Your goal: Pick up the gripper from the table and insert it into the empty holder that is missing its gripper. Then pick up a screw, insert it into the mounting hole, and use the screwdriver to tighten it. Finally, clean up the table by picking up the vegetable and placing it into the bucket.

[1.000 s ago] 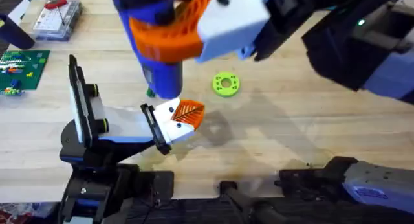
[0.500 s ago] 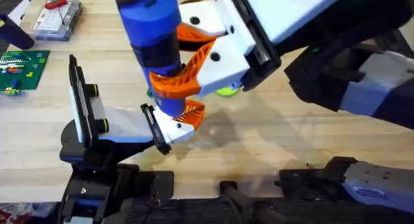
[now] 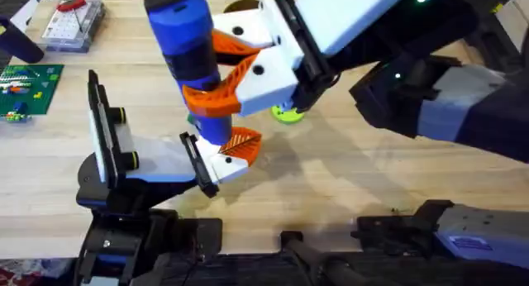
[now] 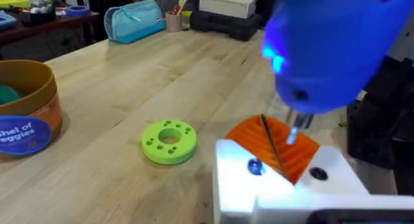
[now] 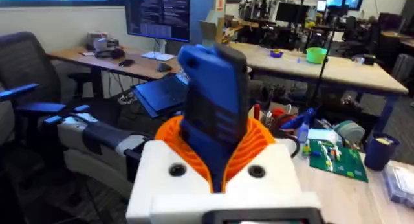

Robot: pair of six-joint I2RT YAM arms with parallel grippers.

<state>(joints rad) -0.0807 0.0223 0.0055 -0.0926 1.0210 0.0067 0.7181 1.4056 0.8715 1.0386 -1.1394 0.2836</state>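
1. Gripping the screwdriver (image 3: 192, 59) upright, the right pincer (image 3: 227, 79) has its orange fingers closed around the blue body.
2. Its thin metal tip (image 4: 272, 143) comes down on the orange gripper (image 3: 240, 143) seated in the white holder (image 3: 225, 164).
3. The left pincer: cannot tell.
4. The green disc (image 4: 169, 140) and the bucket (image 4: 26, 109) stand apart on the table (image 4: 116, 75).
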